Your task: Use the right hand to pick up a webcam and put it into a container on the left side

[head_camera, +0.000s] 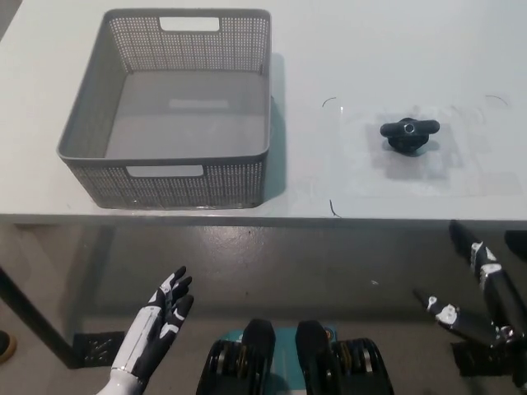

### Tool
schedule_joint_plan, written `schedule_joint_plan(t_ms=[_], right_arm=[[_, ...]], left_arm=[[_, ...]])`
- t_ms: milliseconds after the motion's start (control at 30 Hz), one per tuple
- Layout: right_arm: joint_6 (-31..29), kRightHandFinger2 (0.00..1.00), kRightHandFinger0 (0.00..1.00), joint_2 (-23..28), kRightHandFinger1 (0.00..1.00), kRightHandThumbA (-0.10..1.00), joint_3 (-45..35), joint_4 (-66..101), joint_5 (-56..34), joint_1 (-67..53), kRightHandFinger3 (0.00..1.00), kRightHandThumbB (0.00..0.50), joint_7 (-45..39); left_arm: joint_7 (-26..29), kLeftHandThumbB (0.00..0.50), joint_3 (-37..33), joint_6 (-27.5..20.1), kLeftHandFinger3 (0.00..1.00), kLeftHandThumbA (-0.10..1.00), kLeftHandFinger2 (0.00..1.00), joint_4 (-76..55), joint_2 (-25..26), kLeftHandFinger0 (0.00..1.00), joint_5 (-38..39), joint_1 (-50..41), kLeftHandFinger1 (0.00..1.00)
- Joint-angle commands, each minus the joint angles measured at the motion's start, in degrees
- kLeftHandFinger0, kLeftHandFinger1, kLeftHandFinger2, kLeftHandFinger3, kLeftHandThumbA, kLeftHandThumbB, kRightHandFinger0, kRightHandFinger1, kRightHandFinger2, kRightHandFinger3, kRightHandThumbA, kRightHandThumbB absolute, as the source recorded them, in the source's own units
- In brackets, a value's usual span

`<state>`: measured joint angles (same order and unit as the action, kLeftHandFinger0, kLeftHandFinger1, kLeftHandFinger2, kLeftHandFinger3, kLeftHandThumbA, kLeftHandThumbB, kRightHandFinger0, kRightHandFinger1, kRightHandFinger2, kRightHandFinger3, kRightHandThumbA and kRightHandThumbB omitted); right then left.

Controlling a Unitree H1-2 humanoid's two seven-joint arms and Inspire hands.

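Observation:
A black webcam (409,134) lies on the white table (346,49), to the right of the middle. A grey perforated basket (174,177) stands on the table's left part, with nothing visible inside it. My black right hand (482,296) hangs below the table's front edge at the lower right, fingers spread and holding nothing. It is well short of the webcam. My white left hand (162,317) rests at the lower left, below the table edge, open with its fingers apart.
The table's front edge (272,219) runs across the middle of the picture. Below it is grey floor. A dark table leg (25,309) slants at the far left. Thin scratch marks show on the tabletop near the webcam.

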<state>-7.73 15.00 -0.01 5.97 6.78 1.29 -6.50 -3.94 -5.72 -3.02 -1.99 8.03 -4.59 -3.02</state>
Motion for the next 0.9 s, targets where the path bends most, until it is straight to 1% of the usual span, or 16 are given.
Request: schedule_joint_plan(t_ms=[0, 33, 67, 100, 167, 233, 267, 300, 400, 467, 500, 600, 633, 733, 833, 867], right_arm=[[4.85, 1.0, 1.0, 4.35, 1.0, 0.87, -0.1, 8.78, 12.97, 4.65, 1.0, 0.377, 0.39], [9.73, 1.0, 1.0, 6.57, 1.0, 0.89, 0.21, 12.48, 15.43, 9.71, 1.0, 0.425, -2.59], [12.96, 1.0, 1.0, 7.81, 1.0, 0.89, 0.45, 14.71, 16.67, 12.89, 1.0, 0.437, -4.35], [14.64, 1.0, 1.0, 8.17, 1.0, 0.88, 0.63, 15.64, 16.93, 14.43, 1.0, 0.439, -5.08], [15.5, 1.0, 1.0, 8.37, 1.0, 0.88, 1.05, 15.92, 17.1, 14.61, 1.0, 0.44, -5.03], [20.26, 1.0, 1.0, 9.32, 1.0, 0.94, 1.59, 19.13, 19.18, 20.72, 1.0, 0.432, -7.03], [20.6, 1.0, 1.0, 9.41, 1.0, 0.94, 1.73, 19.25, 19.23, 20.77, 1.0, 0.433, -7.03], [21.84, 1.0, 1.0, 9.73, 1.0, 0.96, 2.18, 18.67, 19.64, 26.2, 1.0, 0.428, -7.72], [21.46, 1.0, 1.0, 9.76, 1.0, 0.98, 3.88, 12.58, 20.63, 33.3, 1.0, 0.429, -7.43], [21.93, 1.0, 1.0, 9.87, 1.0, 0.98, 4.16, 12.58, 20.73, 33.48, 1.0, 0.429, -7.38], [22.04, 1.0, 1.0, 10.44, 1.0, 0.97, 5.85, 7.25, 21.59, 39.47, 1.0, 0.429, -8.58], [22.44, 1.0, 1.0, 10.72, 1.0, 0.97, 6.42, 6.55, 21.66, 40.34, 1.0, 0.43, -8.56], [21.8, 1.0, 1.0, 10.04, 1.0, 0.96, 8.85, -1.12, 22.79, 47.14, 1.0, 0.446, -9.01], [21.53, 1.0, 1.0, 10.08, 1.0, 0.97, 11.29, -7.73, 23.76, 52.74, 1.0, 0.467, -9.91], [21.82, 1.0, 1.0, 10.2, 1.0, 0.97, 12.25, -9.78, 23.97, 54.29, 1.0, 0.469, -9.8], [21.44, 1.0, 1.0, 10.11, 1.0, 1.0, 13.2, -13.06, 24.6, 56.39, 1.0, 0.494, -9.6]], left_arm=[[-0.18, 0.024, 0.43, -2.32, 1.0, 0.89, 1.0, -2.02, 0.46, 1.0, -0.4, 0.03, 1.0], [-0.15, 0.045, 0.81, -2.58, 1.0, 0.91, 1.0, -1.95, 0.69, 1.0, -0.09, 0.16, 1.0], [-0.11, 0.047, 1.04, -2.73, 1.0, 0.92, 1.0, -1.99, 0.83, 1.0, 0.02, 0.22, 1.0], [-0.07, 0.049, 1.18, -2.79, 1.0, 0.92, 1.0, -2.17, 0.96, 1.0, -0.01, 0.18, 1.0], [-0.09, 0.049, 1.27, -2.78, 1.0, 0.93, 1.0, -2.23, 0.97, 1.0, -0.01, 0.17, 1.0], [0.02, 0.025, 1.66, -2.47, 1.0, 0.92, 1.0, -2.68, 0.93, 1.0, 0.31, 0.14, 1.0], [0.0, 0.025, 1.68, -2.47, 1.0, 0.92, 1.0, -2.68, 0.92, 1.0, 0.3, 0.14, 1.0], [-0.03, 0.026, 1.86, -3.26, 1.0, 0.92, 1.0, -2.26, 0.9, 1.0, 0.71, 0.2, 1.0], [0.01, 0.019, 2.17, -3.01, 1.0, 0.93, 1.0, -2.57, 0.93, 1.0, 0.76, -0.01, 1.0], [-0.08, 0.018, 2.27, -3.03, 1.0, 0.93, 1.0, -2.57, 0.89, 1.0, 0.73, -0.02, 1.0], [0.12, 0.006, 2.42, -2.6, 1.0, 0.92, 1.0, -3.16, 0.68, 1.0, 0.57, -0.1, 1.0], [-0.02, 0.005, 2.6, -2.57, 1.0, 0.91, 1.0, -3.23, 0.55, 1.0, 0.48, -0.12, 1.0], [0.02, 0.009, 3.15, -3.03, 1.0, 0.93, 1.0, -3.12, 1.07, 1.0, 0.52, 0.21, 1.0], [0.0, 0.002, 3.47, -2.9, 1.0, 0.94, 1.0, -3.3, 0.95, 1.0, 0.43, 0.07, 1.0], [-0.01, 0.0, 3.59, -2.88, 1.0, 0.94, 1.0, -3.38, 0.86, 1.0, 0.19, 0.07, 1.0], [-0.09, 0.0, 3.67, -2.82, 1.0, 0.96, 1.0, -3.6, 0.96, 1.0, 0.16, 0.12, 1.0]])
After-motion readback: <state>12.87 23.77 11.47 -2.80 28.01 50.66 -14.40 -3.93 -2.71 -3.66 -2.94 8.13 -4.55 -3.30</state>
